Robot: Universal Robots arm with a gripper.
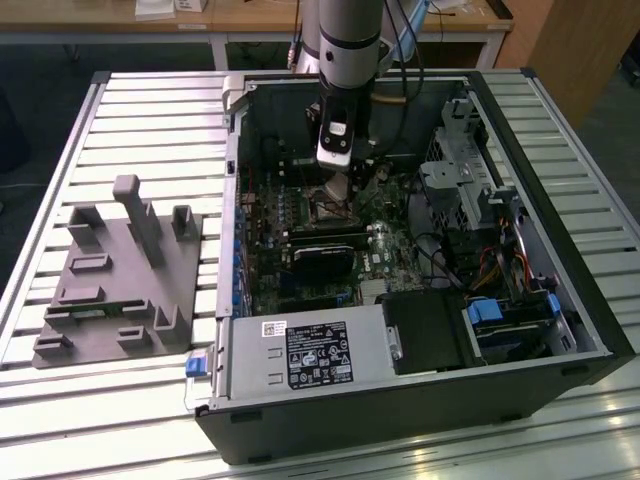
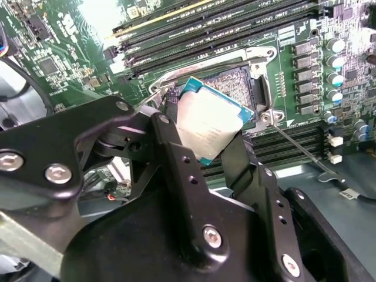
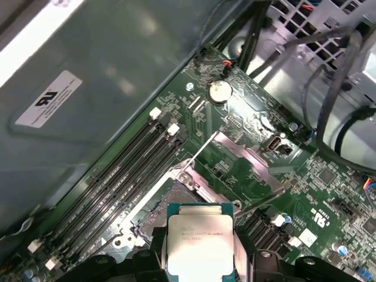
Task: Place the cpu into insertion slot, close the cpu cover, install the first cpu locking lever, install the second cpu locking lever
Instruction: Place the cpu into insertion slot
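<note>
My gripper (image 1: 337, 192) reaches down into the open computer case and is shut on the cpu (image 2: 207, 122), a small square chip with a pale metal face and teal edge. The black fingers (image 2: 176, 161) clamp two opposite edges of the chip. It hangs tilted just above the insertion slot (image 2: 238, 82), a dark square socket inside a silver frame on the green board. In the first wrist view the cpu (image 3: 200, 238) sits over the near edge of the insertion slot (image 3: 157, 205). The cpu cover (image 3: 247, 160) stands swung open beyond the socket. A thin wire lever (image 2: 296, 150) is raised beside it.
Long black memory slots (image 2: 223, 29) run beside the socket. A black card (image 1: 325, 245) lies just in front of it, a labelled metal box (image 1: 310, 352) nearer still. Drive cage (image 1: 462, 170) and cables fill the exterior view's right. A grey fixture block (image 1: 115, 270) sits outside the case.
</note>
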